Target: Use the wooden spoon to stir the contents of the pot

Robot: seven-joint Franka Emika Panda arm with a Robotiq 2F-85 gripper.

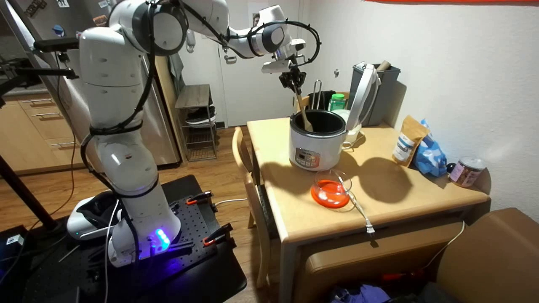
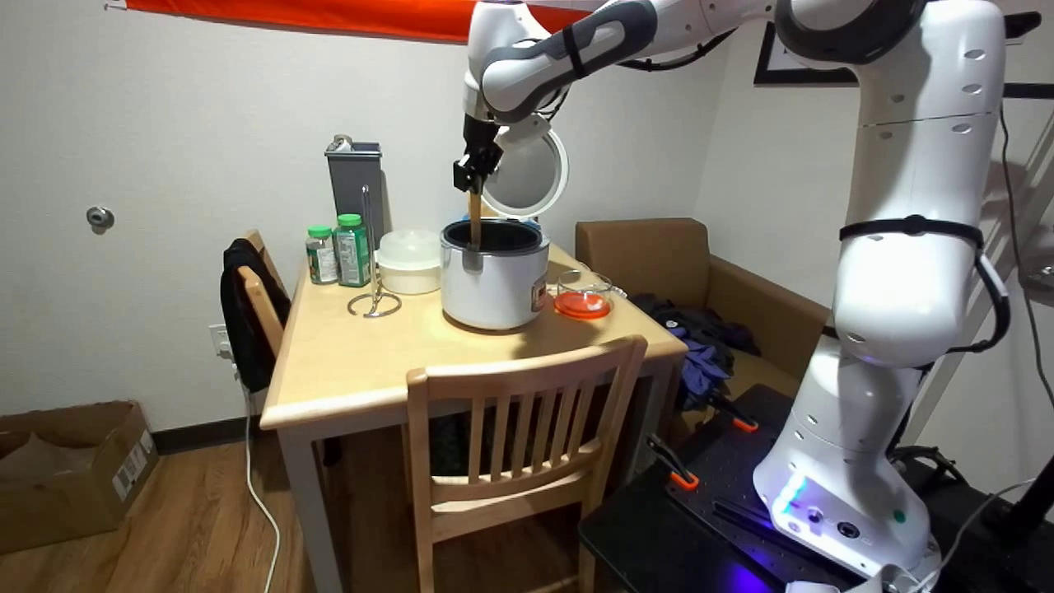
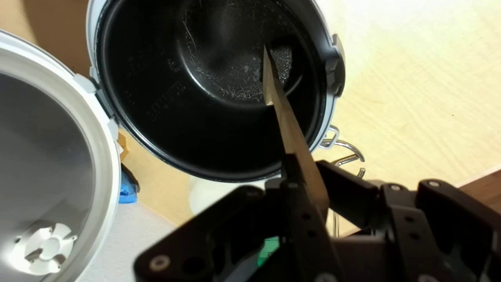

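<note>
I count one pot [image 2: 492, 290] with one wooden spoon [image 3: 289, 123] tilted into it, clamped near its upper end by my gripper [image 3: 306, 165]. Two green-capped containers [image 2: 352, 253] stand nearby.

Below the black two-fingered gripper [image 1: 296, 86] stands a pale rectangular wooden table [image 2: 350, 354], a slatted blond-wood chair [image 2: 527, 373] at its edge. In an exterior view, a flat white wall [image 2: 206, 148] rises behind the gripper, above brown plank flooring [image 2: 198, 511].
</note>
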